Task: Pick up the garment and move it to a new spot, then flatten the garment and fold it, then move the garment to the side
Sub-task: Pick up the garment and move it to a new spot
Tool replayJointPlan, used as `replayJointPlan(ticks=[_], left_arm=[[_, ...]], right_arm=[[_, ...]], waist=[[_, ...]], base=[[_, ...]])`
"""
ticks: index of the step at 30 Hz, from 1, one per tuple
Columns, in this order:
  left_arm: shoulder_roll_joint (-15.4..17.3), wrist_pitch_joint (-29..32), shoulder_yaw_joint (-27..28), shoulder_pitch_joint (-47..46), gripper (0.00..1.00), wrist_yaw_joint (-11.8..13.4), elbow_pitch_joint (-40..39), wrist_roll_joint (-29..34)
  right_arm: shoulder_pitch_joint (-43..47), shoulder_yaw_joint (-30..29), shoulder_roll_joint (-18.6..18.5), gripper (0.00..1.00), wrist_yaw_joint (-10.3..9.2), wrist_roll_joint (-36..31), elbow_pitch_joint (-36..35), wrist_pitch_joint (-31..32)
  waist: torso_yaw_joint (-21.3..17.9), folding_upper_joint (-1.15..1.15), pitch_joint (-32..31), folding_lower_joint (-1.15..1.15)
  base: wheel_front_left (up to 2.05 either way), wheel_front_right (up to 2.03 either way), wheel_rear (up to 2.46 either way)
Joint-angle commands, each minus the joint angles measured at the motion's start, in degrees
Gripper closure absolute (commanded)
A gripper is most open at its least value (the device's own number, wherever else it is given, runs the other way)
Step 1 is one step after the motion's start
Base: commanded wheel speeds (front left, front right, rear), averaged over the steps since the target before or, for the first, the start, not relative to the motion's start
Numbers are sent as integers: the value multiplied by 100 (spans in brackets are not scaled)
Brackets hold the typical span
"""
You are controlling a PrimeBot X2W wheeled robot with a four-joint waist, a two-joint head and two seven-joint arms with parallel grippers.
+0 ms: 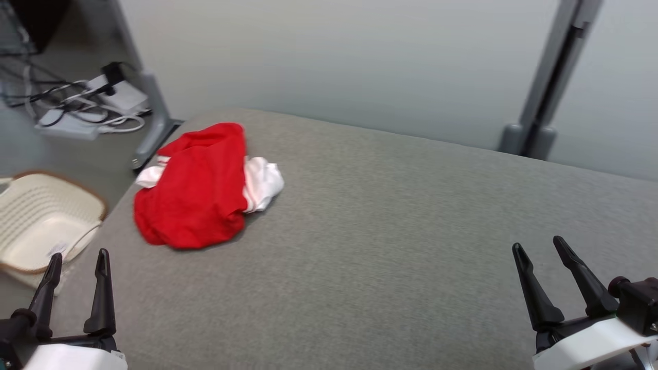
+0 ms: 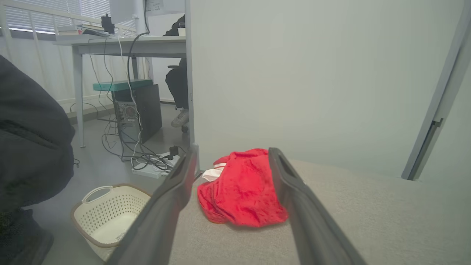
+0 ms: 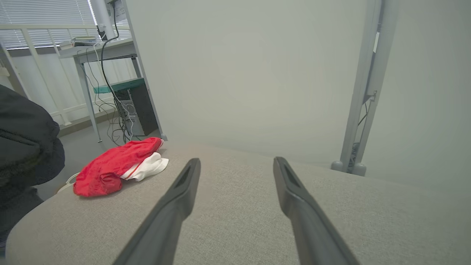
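Garment (image 1: 195,190): one, red with white parts, crumpled in a heap at the far left of the grey tabletop (image 1: 385,231), near its left edge.

Left tool (image 1: 79,253): one, two dark fingers spread wide apart, holding nothing, at the near left corner of the tabletop, well apart from the garment.

Right tool (image 1: 536,241): one, two dark fingers spread wide apart, holding nothing, at the near right, over bare tabletop.

Basket (image 1: 36,216): one, cream, perforated, on the floor left of the tabletop.

Person (image 2: 29,140): one, in dark clothing, at the left edge of the left wrist view.
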Motion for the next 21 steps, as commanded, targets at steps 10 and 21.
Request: replayJointPlan(ticks=[10, 21], left_arm=[[-5, -62, 95, -166, 0, -118, 14, 45], [-152, -87, 186, -490, 0, -104, 14, 121]], right_arm=[[-22, -19, 81, 0, -2, 34, 44, -54], [-140, 25, 83, 0, -2, 16, -22, 41]], waist=[[714, 0, 48, 0], [474, 0, 277, 0]], base=[[0, 0, 0], [0, 0, 0]])
